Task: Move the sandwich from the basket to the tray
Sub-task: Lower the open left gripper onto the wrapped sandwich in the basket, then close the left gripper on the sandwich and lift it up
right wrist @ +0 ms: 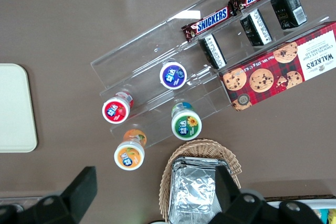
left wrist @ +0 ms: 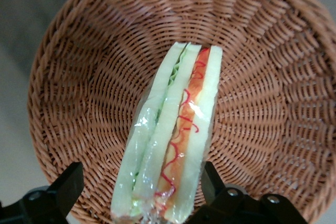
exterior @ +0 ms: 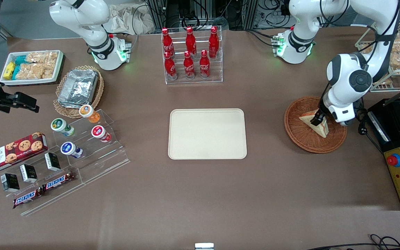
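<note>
The small triangular sandwich of pale bread with red and green filling [exterior: 316, 121] sits in the round reddish-brown woven wicker basket [exterior: 302, 139] at the right of the front view, so the transfer has hardly begun: nothing is lifted and the flat cream-beige rectangular plastic tray [exterior: 207, 133] in the middle of the frame carries nothing. The left arm's gripper [exterior: 317, 119] is still above the basket, coming down to the sandwich. In the left wrist view the gripper [left wrist: 139, 195] is spread, with 1 black finger [left wrist: 65, 187] on each side of the wrapped wedge [left wrist: 173, 140]; a gap shows beside one finger, while the other appears just beside the wrap, and I cannot tell whether it touches. I judge it to be released, about to close rather than holding.

What is left, as I read it: come down and close on the wedge, lift it clear of the basket rim [left wrist: 44, 108], carry it toward the frame's centre and set it on the tray.

The brown bench [exterior: 266, 173] between basket and tray is bare, so the sideways path looks free. The clear rack of red bottles [exterior: 192, 55] stands above the tray in the frame, well apart from that line. The black control box [exterior: 399, 173] lies just beside the basket at the right edge, leaving little room on that side.
</note>
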Motion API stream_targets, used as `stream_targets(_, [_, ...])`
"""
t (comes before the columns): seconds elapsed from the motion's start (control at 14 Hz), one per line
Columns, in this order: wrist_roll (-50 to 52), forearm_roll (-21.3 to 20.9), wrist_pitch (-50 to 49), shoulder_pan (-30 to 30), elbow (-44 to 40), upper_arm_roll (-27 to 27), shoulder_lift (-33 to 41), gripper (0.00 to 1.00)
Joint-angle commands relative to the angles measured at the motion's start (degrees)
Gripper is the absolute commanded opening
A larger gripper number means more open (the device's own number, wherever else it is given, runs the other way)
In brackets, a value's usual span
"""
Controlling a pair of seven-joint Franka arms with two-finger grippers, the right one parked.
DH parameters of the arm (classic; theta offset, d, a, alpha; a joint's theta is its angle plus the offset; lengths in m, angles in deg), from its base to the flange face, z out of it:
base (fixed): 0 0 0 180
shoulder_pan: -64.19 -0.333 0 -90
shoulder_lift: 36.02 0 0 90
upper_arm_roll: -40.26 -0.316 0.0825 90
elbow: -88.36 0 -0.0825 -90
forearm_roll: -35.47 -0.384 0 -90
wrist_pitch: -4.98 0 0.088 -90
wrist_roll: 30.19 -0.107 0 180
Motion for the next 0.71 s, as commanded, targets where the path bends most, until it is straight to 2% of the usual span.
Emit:
stream_targets(0.0, [0.14, -1.14, 4.53, -0.77, 1.41, 0.53, -1.51, 1.0])
stream_targets(0.29, [-0.12, -1.14, 7.96, -0.77, 1.41, 0.53, -4.24, 0.99])
stream_targets(0.36, [-0.21, -1.14, 8.75, -0.77, 1.41, 0.53, -4.77, 0.94])
stream_targets(0.43, [-0.21, -1.14, 9.2, -0.77, 1.41, 0.53, -5.12, 0.74])
stream_targets(0.5, [-0.21, -1.14, 9.2, -0.77, 1.33, 0.53, -5.3, 0.4])
stream_targets(0.57, [-0.9, -1.14, 9.2, -0.77, 1.24, 0.53, -5.3, 0.14])
stream_targets(0.64, [-2.22, -1.14, 9.03, -0.77, 1.15, 0.53, -4.86, 0.0])
